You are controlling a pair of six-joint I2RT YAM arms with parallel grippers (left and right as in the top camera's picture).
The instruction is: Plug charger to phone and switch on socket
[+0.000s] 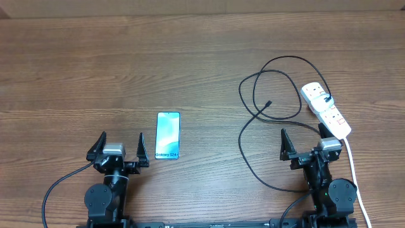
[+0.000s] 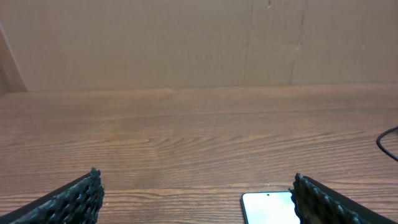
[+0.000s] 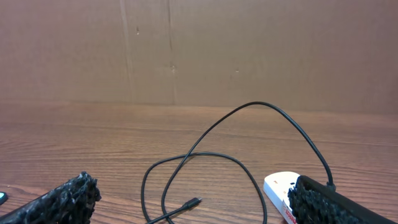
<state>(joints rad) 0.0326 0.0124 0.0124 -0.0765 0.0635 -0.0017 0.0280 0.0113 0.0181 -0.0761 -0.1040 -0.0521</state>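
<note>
The phone [image 1: 168, 135] lies flat on the wooden table, teal screen up, just right of my left gripper [image 1: 119, 140]; its top edge shows in the left wrist view [image 2: 267, 206]. The black charger cable [image 1: 253, 101] lies in loops at the right, its plug tip [image 1: 268, 103] free on the table; the tip also shows in the right wrist view [image 3: 194, 201]. The white socket strip [image 1: 326, 109] lies at the far right with the cable's other end plugged in. My right gripper [image 1: 305, 139] is open and empty, near the strip. My left gripper is open and empty.
The strip's white cord [image 1: 354, 168] runs down past the right arm. A brown cardboard wall [image 3: 199, 50] stands behind the table. Bare wood [image 1: 126, 57] spreads over the left and middle.
</note>
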